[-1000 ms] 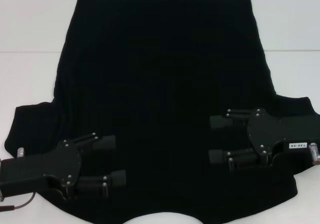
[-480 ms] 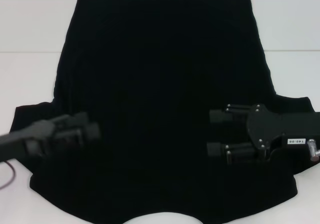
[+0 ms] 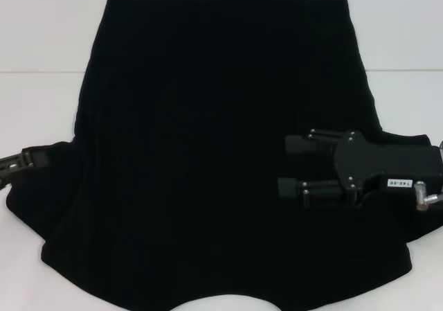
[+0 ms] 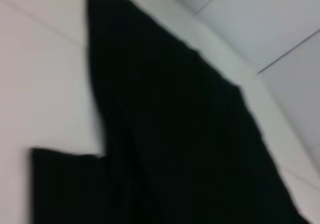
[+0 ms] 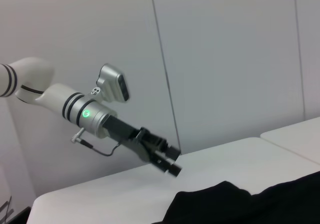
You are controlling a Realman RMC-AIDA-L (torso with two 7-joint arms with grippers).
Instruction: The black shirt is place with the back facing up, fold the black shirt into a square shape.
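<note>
Black soft fabric fills most of my head view: the black shirt (image 3: 221,152) lies spread flat on a white table (image 3: 41,41), straight hem at the far edge, curved neckline at the near edge, one short sleeve reaching out to each side.

My right gripper (image 3: 292,164) hovers over the shirt near its right sleeve, lying level and pointing toward the middle of the cloth. Its two fingers (image 3: 297,144) stand apart, with nothing between them, so it is open and holds nothing.

My left gripper (image 3: 21,162) is at the left edge of the head view, by the tip of the left sleeve. Only a small part of it shows there. In the right wrist view the left gripper (image 5: 170,161) appears farther off, at the end of my white and grey left arm (image 5: 60,104), poised over the table just past the shirt's edge (image 5: 220,199). Its fingers are apart.

From the left wrist view I see the shirt (image 4: 175,144) running across the white table (image 4: 40,84), with one sleeve sticking out to the side.
</note>
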